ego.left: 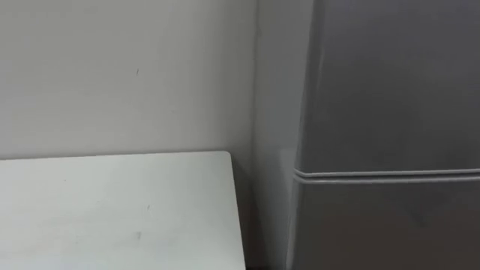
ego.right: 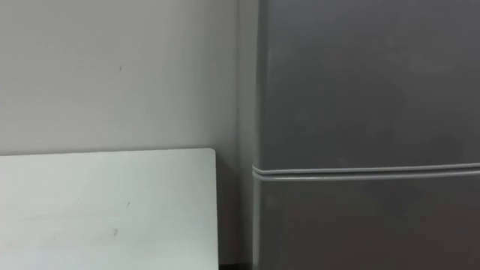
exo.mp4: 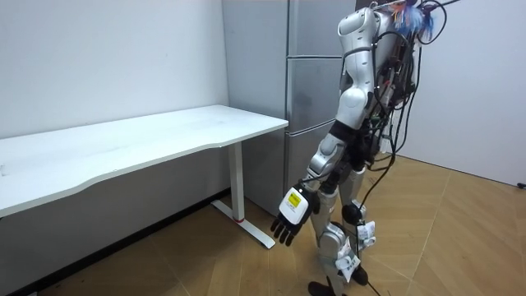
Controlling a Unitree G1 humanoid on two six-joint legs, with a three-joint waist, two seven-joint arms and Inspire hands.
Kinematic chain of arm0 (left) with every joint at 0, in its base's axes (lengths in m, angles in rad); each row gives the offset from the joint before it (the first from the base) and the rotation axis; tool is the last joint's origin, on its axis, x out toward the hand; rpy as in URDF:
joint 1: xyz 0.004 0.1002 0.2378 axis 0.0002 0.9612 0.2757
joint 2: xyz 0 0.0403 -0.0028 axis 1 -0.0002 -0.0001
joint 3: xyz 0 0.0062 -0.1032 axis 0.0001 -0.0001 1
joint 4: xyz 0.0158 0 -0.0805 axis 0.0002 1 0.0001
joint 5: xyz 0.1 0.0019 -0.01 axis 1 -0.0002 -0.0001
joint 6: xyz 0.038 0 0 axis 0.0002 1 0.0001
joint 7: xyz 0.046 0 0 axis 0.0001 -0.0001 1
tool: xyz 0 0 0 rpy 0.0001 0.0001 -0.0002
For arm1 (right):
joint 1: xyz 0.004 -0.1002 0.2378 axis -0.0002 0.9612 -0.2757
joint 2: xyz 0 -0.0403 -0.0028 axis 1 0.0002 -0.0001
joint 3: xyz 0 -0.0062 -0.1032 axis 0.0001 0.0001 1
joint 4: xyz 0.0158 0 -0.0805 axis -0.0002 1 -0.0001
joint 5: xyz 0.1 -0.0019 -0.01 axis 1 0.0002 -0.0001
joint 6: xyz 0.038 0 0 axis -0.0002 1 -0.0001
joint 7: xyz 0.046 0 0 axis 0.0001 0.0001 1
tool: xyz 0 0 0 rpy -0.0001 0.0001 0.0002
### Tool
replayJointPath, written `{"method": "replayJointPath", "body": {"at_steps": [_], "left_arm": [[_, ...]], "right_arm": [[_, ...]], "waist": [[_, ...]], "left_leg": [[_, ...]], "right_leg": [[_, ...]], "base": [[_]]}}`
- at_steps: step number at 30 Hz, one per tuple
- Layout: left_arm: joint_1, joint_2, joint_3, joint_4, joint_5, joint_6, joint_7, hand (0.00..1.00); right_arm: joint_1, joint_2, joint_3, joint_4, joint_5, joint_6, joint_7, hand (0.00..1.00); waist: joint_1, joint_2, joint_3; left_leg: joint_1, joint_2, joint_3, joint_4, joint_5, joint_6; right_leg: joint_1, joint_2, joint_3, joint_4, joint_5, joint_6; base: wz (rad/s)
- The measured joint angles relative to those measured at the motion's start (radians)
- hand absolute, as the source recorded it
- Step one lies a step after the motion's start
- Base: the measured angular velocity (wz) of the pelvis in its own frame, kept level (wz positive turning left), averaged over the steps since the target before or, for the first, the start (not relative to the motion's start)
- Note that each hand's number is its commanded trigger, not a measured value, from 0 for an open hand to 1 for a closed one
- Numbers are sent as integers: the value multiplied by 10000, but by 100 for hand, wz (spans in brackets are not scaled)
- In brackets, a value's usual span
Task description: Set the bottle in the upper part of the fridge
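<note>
grey fridge (ego.left: pixel 390 97) cut off above; left hand (exo.mp4: pixel 292 217) hangs slack.

Both eye views look close at the fridge (ego.left: pixel 390 112) at 3 o'clock and the table (ego.left: pixel 112 210) at 8 o'clock. The room view, from farther back, shares both.

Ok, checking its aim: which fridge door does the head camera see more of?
The upper door, above the pale seam; the lower door is just a strip below it, beside the table.
</note>
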Motion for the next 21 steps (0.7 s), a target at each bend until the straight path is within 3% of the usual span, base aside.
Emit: {"method": "replayJointPath", "body": {"at_steps": [3,9,12,21], "left_arm": [[-22,-119,-46,134,6,7,205,0],[-179,-277,-222,369,-16,7,281,0],[-252,-291,-397,558,11,11,280,0],[-467,-346,-1002,560,104,6,279,0]], "right_arm": [[125,324,587,927,-643,16,265,0],[-23,471,1577,3176,-2153,230,1161,0],[43,668,1917,3436,-2784,446,1836,0],[-72,724,3441,3812,-3791,485,3817,0]], "waist": [[20,62,23],[45,113,25],[50,146,15],[335,306,10]], "left_leg": [[113,-1,7,-63,-3,-4],[96,29,-8,-63,-22,13],[73,30,-34,-57,-25,14],[49,18,-28,-48,-32,15]], "right_leg": [[62,0,18,-1,-22,4],[14,-36,16,20,-70,22],[-24,-35,34,34,-70,22],[-9,-43,-17,-10,-66,25]], "base": [[0],[0],[-2],[1]]}}
